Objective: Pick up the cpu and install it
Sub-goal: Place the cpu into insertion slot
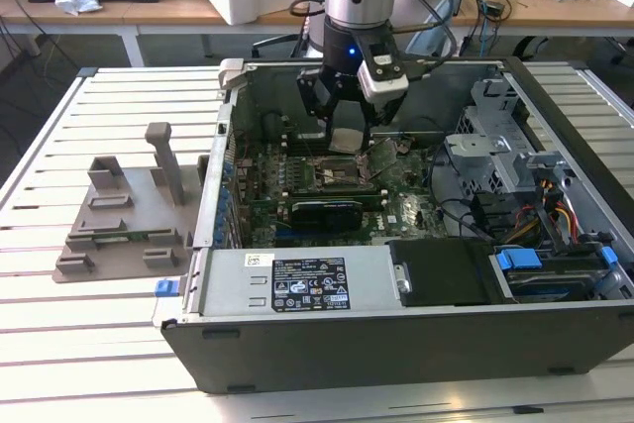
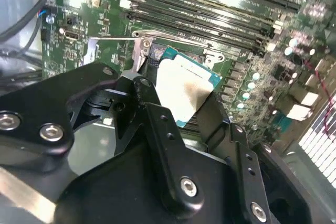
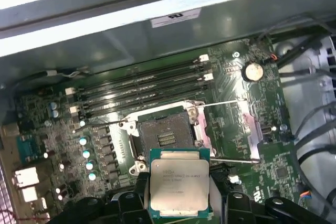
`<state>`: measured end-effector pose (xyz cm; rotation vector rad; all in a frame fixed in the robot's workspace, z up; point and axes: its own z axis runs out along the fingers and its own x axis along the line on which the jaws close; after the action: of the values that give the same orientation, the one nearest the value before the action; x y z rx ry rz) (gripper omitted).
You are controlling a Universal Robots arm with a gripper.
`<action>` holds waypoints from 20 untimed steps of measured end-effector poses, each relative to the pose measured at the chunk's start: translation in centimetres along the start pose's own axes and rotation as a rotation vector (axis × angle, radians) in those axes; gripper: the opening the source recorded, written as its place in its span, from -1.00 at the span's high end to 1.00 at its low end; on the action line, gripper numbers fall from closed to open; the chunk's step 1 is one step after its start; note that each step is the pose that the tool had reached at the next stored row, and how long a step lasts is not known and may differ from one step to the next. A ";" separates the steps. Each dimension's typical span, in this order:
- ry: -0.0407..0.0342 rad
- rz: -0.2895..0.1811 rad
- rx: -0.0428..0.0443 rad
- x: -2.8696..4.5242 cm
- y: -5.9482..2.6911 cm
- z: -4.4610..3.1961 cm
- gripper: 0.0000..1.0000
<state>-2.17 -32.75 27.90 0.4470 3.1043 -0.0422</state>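
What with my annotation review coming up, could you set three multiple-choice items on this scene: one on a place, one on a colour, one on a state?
1. Where does the grey moulded tray stand?
A) on a shelf
B) on the slatted table, at the exterior view's left of the computer case
C) on the floor

2. What colour is the cpu's top?
A) silver-white
B) black
C) red

3. What state is the cpu in?
A) bolted under a heatsink
B) lying in the tray
C) gripped in the jaws over the motherboard

Answers: B, the exterior view shows it on the slats outside the case. A, both wrist views show pale metal. C, in the first wrist view the jaws clamp it, and the socket beyond is bare.
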 end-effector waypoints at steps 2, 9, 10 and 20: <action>0.0010 0.035 0.0003 0.00 0.00 0.00 -0.09; 0.0060 0.229 0.0020 0.00 0.00 0.00 -0.09; 0.0067 0.257 0.0022 0.00 0.00 0.00 -0.09; 0.0118 0.455 0.0039 0.00 0.00 0.00 -0.09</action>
<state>-2.17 -32.75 27.90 1.1387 2.9290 -0.0428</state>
